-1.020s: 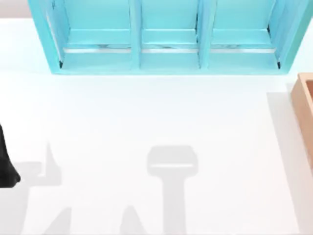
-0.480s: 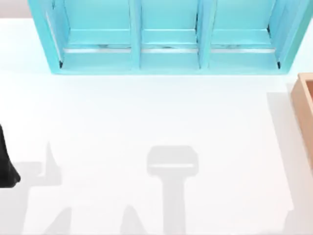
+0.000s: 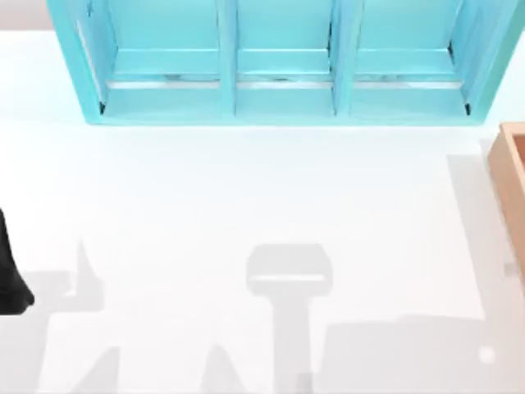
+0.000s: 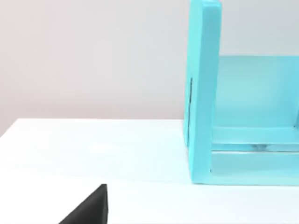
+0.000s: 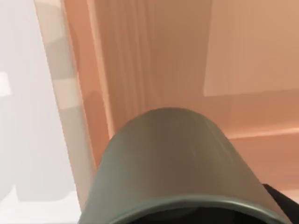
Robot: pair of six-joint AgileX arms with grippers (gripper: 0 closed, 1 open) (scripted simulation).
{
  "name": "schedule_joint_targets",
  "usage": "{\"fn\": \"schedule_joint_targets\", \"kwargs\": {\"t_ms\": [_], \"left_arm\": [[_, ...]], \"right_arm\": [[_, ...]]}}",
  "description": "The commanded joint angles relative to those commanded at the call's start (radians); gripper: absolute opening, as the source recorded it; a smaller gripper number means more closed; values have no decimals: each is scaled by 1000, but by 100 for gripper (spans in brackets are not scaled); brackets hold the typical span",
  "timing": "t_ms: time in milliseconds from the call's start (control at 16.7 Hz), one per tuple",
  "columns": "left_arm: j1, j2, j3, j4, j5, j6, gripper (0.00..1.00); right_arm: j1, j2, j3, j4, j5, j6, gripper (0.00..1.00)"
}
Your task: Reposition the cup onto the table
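Close before the right wrist camera: cup (image 5: 177, 163), over the wooden box (image 5: 154, 56) beside the table (image 3: 246, 205); grip cannot be told. Left arm (image 3: 10, 279): parked at table's left edge.

No text, label, brand, number or sign can be read anywhere: the turquoise painted shelf unit (image 3: 279, 61) along the far edge of the broad white table (image 3: 246, 197) is unmarked, as is the grey-olive cylindrical cup (image 5: 175, 163).
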Motion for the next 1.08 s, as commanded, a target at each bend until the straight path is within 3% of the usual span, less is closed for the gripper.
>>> {"fn": "schedule_joint_targets", "kwargs": {"t_ms": [600, 780, 1080], "left_arm": [[0, 0, 0, 0, 0, 0, 100], [0, 0, 0, 0, 0, 0, 100], [0, 0, 0, 0, 0, 0, 100]], "right_arm": [[83, -2, 56, -48, -2, 82, 0], [198, 87, 168, -61, 7, 197, 0], [507, 331, 457, -106, 19, 488, 0]]}}
